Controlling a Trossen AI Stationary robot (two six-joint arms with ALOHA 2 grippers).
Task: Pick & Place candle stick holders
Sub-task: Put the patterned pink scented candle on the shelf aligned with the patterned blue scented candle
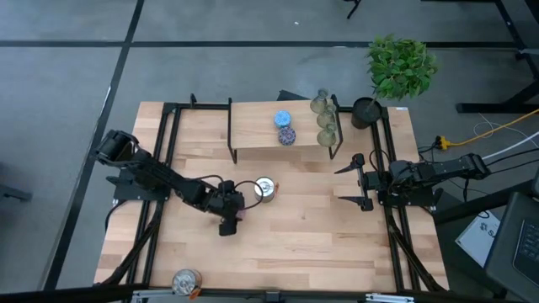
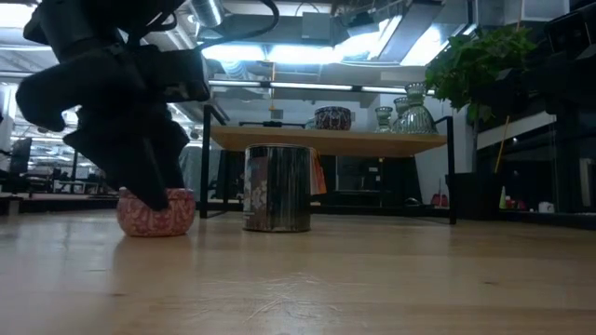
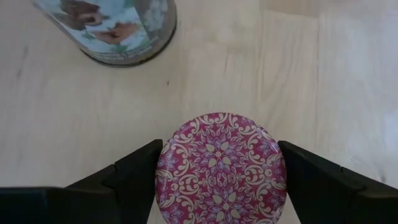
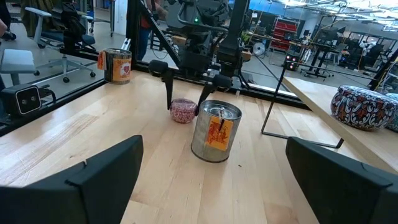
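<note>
On the wooden bench (image 1: 303, 227), our left tool (image 3: 221, 171) straddles the pink holder (image 3: 221, 165), jaws closed on it, centred, silvery holder (image 1: 264, 188) at one o'clock. Right tool (image 1: 360, 181) waits wide.

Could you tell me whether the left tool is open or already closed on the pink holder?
Closed. The left tool straddles the pink holder, fingers either side; the pink holder stands upright on the table.

Pink patterned holder (image 3: 221, 167) upright on the tabletop (image 1: 303, 227), beside one silvery tin (image 1: 264, 188). Another tin (image 1: 184, 281) at the front edge. Blue (image 1: 282, 119), purple-speckled (image 1: 287, 135) and three green glass holders (image 1: 324, 119) on the raised shelf (image 1: 253, 126).
</note>
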